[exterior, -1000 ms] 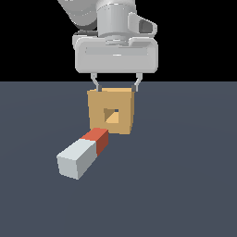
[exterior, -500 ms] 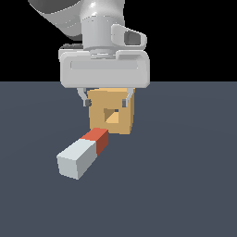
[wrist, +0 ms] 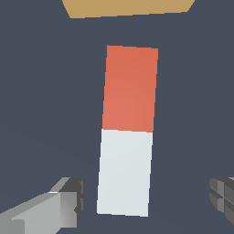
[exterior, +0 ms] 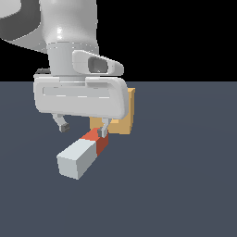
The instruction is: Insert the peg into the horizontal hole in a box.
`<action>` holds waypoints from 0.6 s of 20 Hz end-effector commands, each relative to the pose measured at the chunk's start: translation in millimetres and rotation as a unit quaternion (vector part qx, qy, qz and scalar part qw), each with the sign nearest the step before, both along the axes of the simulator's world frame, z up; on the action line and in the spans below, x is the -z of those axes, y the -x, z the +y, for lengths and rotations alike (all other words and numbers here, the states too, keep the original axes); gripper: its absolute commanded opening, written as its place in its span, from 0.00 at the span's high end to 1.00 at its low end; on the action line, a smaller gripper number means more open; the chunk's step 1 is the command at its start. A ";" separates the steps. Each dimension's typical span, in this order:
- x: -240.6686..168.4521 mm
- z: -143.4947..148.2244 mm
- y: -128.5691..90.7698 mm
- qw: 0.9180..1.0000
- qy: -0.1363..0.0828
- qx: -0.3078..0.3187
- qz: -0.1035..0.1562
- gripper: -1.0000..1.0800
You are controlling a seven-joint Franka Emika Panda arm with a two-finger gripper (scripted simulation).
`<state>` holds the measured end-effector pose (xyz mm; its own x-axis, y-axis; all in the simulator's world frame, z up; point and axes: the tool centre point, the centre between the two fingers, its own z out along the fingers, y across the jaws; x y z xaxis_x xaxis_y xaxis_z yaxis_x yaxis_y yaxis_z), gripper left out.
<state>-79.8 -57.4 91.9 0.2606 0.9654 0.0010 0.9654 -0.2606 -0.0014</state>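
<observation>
The peg (exterior: 84, 151) lies flat on the dark floor, pale grey-white half toward the camera, red-orange half toward the box (exterior: 126, 115). In the wrist view the peg (wrist: 126, 130) runs lengthwise with its red end a short gap from the tan box (wrist: 128, 7). The hole is hidden by the arm in the exterior view and out of the wrist view. My gripper (exterior: 83, 125) is open and empty. It hovers above the peg, one fingertip (wrist: 64, 203) on each side of the white end, the other fingertip (wrist: 223, 194) farther off.
The dark grey floor (exterior: 185, 176) spreads around peg and box. The robot's white hand body (exterior: 81, 97) covers most of the box in the exterior view.
The arm has come forward and down from above the box to above the peg. It now hides the box's face and hole. The peg and box have not moved.
</observation>
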 end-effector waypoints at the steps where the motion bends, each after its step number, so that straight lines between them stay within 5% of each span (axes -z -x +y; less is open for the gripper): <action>1: 8.2 -6.6 8.7 1.000 0.001 0.016 -0.001 0.04; 12: 19.4 -12.3 16.9 1.000 0.001 0.031 0.000 0.04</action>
<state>-96.4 -69.7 74.1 0.3191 0.9477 -0.0008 0.9477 -0.3191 -0.0005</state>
